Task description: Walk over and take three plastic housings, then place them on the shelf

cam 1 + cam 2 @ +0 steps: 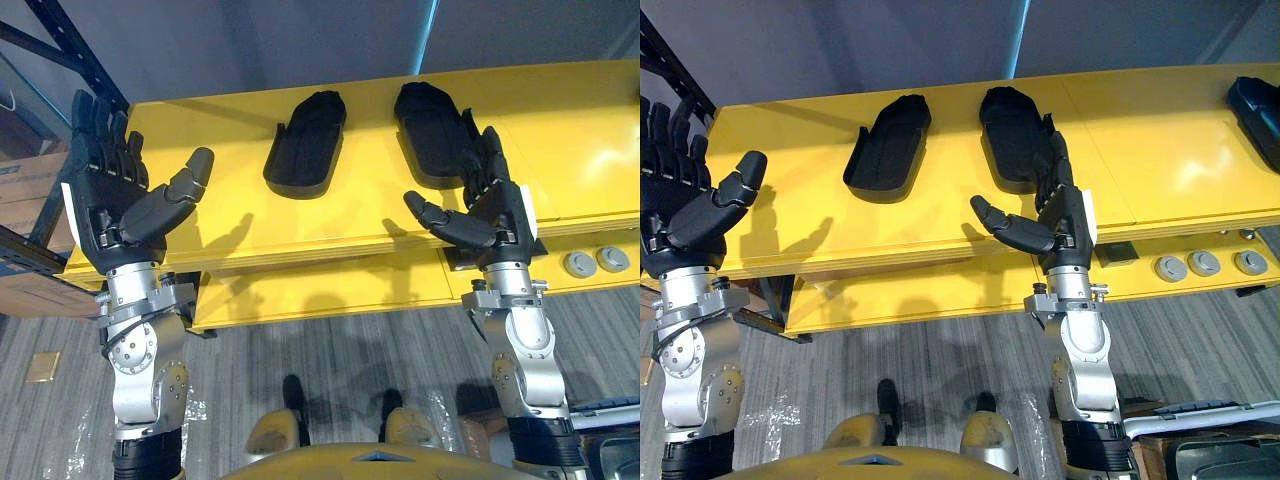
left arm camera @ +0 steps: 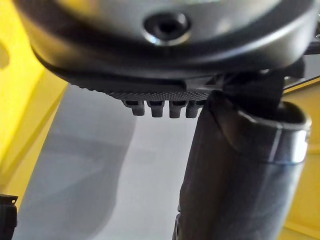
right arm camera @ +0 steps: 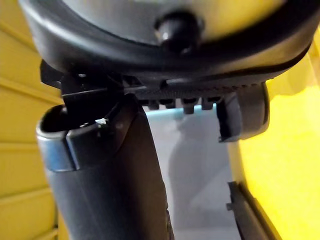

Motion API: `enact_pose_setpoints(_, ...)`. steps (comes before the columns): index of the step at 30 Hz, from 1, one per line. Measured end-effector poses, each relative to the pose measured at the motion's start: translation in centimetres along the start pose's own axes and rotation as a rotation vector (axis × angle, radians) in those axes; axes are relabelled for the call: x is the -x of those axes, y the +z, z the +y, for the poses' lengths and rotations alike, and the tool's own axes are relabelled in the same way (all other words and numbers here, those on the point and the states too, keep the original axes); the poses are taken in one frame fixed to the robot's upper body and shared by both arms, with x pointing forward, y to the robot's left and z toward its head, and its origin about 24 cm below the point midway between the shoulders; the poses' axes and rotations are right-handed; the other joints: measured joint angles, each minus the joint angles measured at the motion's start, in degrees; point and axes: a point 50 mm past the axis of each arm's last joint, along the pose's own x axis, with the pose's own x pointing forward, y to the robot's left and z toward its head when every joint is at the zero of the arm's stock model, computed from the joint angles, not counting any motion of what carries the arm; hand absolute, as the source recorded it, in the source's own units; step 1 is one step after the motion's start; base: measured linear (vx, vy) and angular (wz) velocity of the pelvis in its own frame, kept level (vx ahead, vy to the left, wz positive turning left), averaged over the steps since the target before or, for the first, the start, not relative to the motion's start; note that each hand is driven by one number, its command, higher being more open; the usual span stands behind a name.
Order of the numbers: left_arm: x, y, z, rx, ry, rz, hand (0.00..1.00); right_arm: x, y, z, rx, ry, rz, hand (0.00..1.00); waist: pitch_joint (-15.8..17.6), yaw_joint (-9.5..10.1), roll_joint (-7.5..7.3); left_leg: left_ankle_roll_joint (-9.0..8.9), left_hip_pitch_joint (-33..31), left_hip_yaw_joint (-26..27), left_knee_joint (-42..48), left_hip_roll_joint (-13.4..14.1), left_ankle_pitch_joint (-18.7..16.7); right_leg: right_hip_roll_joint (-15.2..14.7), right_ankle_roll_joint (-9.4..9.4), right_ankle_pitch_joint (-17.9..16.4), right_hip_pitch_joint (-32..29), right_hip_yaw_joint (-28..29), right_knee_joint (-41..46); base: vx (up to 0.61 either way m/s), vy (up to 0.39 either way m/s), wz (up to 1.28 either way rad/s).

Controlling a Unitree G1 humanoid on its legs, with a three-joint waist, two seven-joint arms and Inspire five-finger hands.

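Observation:
Two black plastic housings lie on the yellow table (image 1: 230, 215): one (image 1: 305, 145) near the middle and another (image 1: 430, 130) to its right. A third housing (image 1: 1258, 105) rests at the far right edge. My left hand (image 1: 110, 185) is raised over the table's left end, fingers straight and thumb spread, holding nothing. My right hand (image 1: 490, 205) hovers open just in front of the right housing, its fingers overlapping that housing's near edge in the eye views. The thumbs (image 2: 240, 170) (image 3: 105, 175) stand out in the wrist views.
A dark blue rack frame (image 1: 60, 45) rises at the back left, with cardboard boxes (image 1: 25, 185) beside it. Round grey objects (image 1: 595, 262) sit on the table's lower shelf at the right. Grey carpet (image 1: 330, 350) lies below the table edge.

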Motion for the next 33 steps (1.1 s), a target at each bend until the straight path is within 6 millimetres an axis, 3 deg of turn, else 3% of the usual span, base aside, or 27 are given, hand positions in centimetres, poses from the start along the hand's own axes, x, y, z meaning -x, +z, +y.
enact_pose_setpoints(7, 0.1, -0.3, -0.7, 0.020, -0.003, 0.009, 1.00, -3.2, 2.3, 3.2, 0.303, 0.225, -0.131, 1.00, 0.09, 1.03, -0.30, 0.00, -0.83, -0.82, -0.10, 0.02, 0.49, 0.12, -0.08, 0.28, -0.34, -0.75, 0.00, -0.01, 0.000, 0.06)
enact_pose_setpoints(12, 0.1, -0.3, -0.8, 0.021, -0.005, 0.009, 1.00, -4.6, 3.2, 5.9, 0.378, 0.376, -0.196, 1.00, 0.17, 2.70, -0.43, -0.11, -0.77, -2.56, -0.62, -0.09, 1.16, 0.17, -0.20, 0.19, 0.69, -2.67, -0.14, -0.02, -0.006, 0.20)
enact_pose_setpoints(14, 0.1, -0.3, -0.8, 0.021, -0.007, 0.010, 1.00, -5.4, 2.7, 6.8, 0.457, 0.401, -0.198, 1.00, 0.31, 3.40, -0.67, -0.13, -0.62, -3.27, -1.91, -0.16, 2.27, 0.21, -0.26, 0.15, 0.95, -3.86, -0.20, -0.04, -0.006, 0.25)
enact_pose_setpoints(20, 1.1, -0.4, -0.3, -0.003, 0.000, 0.039, 1.00, -6.4, 0.0, 6.9, 0.570, 0.386, -0.089, 1.00, 0.63, 5.12, -1.58, -0.32, -0.43, -4.49, -3.67, -0.32, 3.63, 0.22, -0.23, 0.16, 1.08, -5.18, -0.22, -0.03, -0.004, 0.12)
enact_pose_setpoints(33, 2.8, -1.2, 0.4, 0.005, 0.058, 0.107, 1.00, -8.7, -2.8, 6.8, 0.701, 0.243, 0.038, 1.00, 0.66, 7.59, -1.59, -0.17, -1.69, -6.17, -3.69, -0.33, 4.45, 0.50, -0.27, 0.39, 1.07, -6.84, -1.09, 0.00, -0.022, 0.06)
